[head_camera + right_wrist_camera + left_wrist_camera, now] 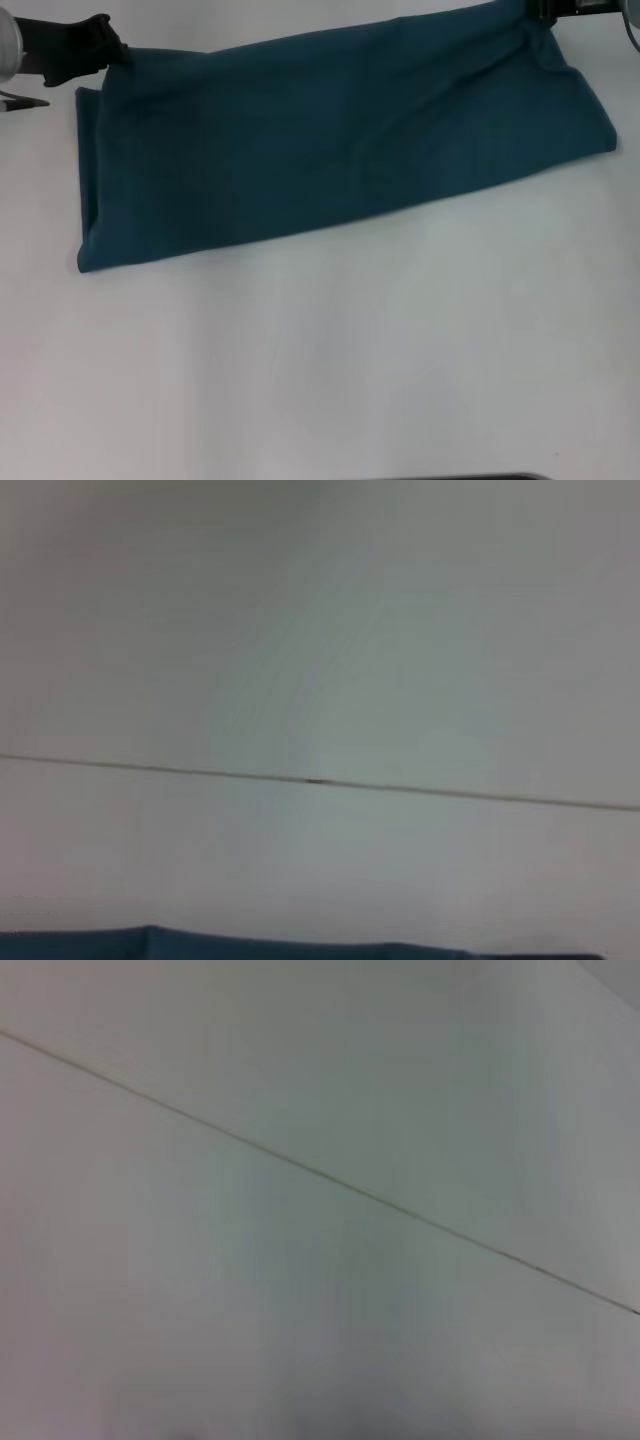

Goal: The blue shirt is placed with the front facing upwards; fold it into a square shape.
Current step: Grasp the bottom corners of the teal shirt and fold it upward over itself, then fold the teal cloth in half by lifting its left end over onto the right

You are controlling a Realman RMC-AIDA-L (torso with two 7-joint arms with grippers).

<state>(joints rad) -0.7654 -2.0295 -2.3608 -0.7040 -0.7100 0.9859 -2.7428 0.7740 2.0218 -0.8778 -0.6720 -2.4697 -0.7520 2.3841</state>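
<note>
— At the far left, what has the left gripper (112, 50) got?

— It meets the far-left corner of the blue shirt (340, 140), black fingers at the cloth's edge; whether they pinch it or only touch it, I cannot tell.

— And the shirt itself?

— A long folded band lying across the far half of the white table (330, 380), plain teal side up, its left end squared, its near edge slanting farther away toward the right.

— The right side?

— The right gripper (540, 12) sits at the far-right corner, mostly cut off; its grip cannot be told either. Cloth bunches beneath it.

— Room to move?

— Bare tabletop all along the near side.
</note>
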